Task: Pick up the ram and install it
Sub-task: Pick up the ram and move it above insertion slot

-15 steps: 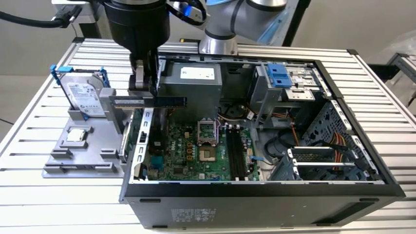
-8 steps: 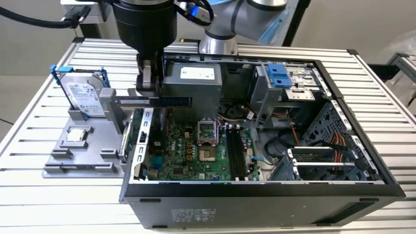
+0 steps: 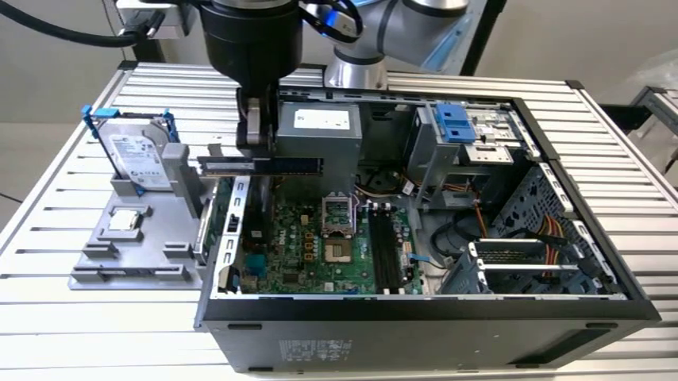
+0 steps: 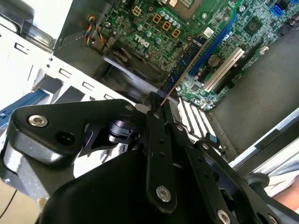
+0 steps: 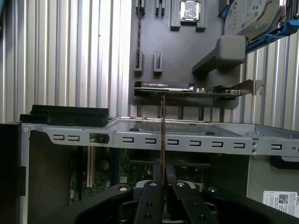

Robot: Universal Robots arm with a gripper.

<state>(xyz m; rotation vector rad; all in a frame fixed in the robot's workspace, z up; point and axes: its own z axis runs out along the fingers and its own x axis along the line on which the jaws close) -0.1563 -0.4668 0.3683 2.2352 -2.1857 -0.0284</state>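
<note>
1. One surface [image 3: 63, 317] of ribbed silver metal slats carries everything.
2. Towards the exterior view's left lies one flat grey plastic tray [image 3: 95, 270] with moulded posts and pockets.
3. One silver hard drive [image 3: 138, 155] stands upright in a blue frame at the back of the tray. One small square silver chip [image 3: 127, 221] lies flat nearer the front.
4. One black hand [image 3: 252, 152] hangs from the arm over the case's edge on that side. Its two fingers pinch one ram [image 3: 281, 166], a long, thin, flat stick held level just above the open case.
5. In the first wrist view the ram [image 5: 163, 140] [image 4: 184, 70] shows edge-on as a thin line running out from between the fingers of the hand [image 5: 163, 184] [image 4: 159, 105].
6. One black metal computer case [image 3: 424, 317] lies on its side with the panel off. Inside is one green circuit board [image 3: 307, 254] studded with small parts and long black slots.
7. Behind the board sits one plain silver box [image 3: 317, 131].
8. Towards the exterior view's right are one blue plastic bracket [image 3: 456, 123] and a bundle of coloured wires [image 3: 551, 238].
</note>
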